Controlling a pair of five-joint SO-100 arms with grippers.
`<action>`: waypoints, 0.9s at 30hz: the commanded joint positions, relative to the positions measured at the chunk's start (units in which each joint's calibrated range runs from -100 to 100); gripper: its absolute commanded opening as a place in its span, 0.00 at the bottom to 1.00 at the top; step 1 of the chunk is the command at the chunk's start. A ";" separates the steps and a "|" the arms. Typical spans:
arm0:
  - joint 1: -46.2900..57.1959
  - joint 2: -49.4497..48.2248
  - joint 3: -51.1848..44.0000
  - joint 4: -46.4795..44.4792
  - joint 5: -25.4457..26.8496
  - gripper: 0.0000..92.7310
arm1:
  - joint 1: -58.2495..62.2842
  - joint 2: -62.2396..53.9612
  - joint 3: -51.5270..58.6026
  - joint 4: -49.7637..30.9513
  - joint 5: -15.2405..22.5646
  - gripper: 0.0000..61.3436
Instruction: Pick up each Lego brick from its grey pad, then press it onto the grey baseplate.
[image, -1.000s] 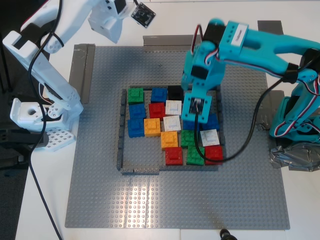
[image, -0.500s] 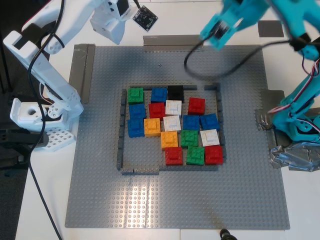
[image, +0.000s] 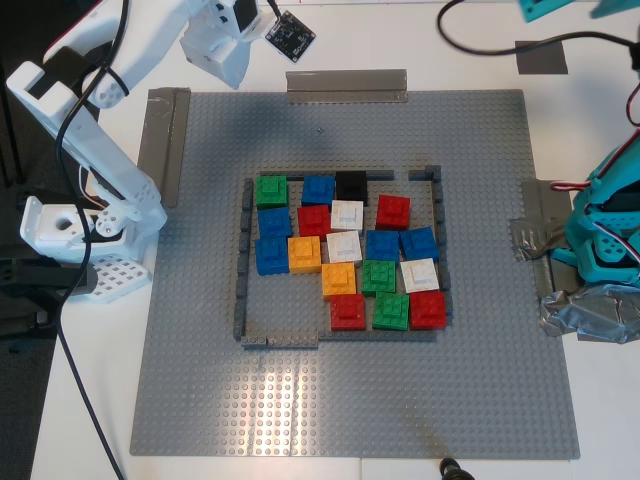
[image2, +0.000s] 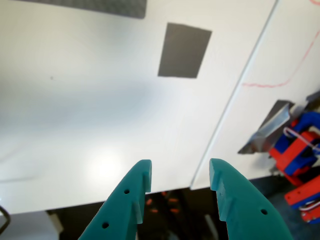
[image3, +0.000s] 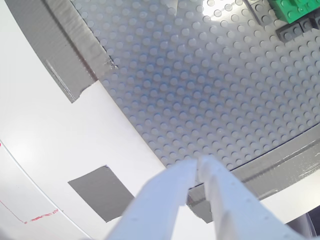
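The grey baseplate carries a thin dark frame packed with coloured bricks. A red brick sits near the frame's far right in the exterior view, with blue bricks beside it. My first gripper, teal, is open and empty above the white table, short of a bare grey pad. That pad lies at the exterior view's top right, where only a tip of the teal arm shows. My second gripper, white, is shut on nothing over the baseplate's edge, near another bare pad.
Grey tape strips line the baseplate's far and left edges in the exterior view. The teal arm's base stands taped at that view's right, the white arm's base at its left. Red and blue hardware sits off the table.
The teal gripper lifted off the red brick inside the frame, leaving it on the plate, and swung up and away to the exterior view's top right. The white arm stayed put.
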 joint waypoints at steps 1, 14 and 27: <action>4.62 -1.90 1.78 0.70 0.19 0.15 | 0.61 -3.47 -3.44 -0.11 0.39 0.00; 9.84 -2.16 18.48 -15.01 0.58 0.11 | 1.41 -4.33 -1.54 -0.68 0.88 0.00; 1.06 -2.84 18.48 -13.54 0.58 0.00 | 1.92 -6.65 1.35 -1.33 1.08 0.00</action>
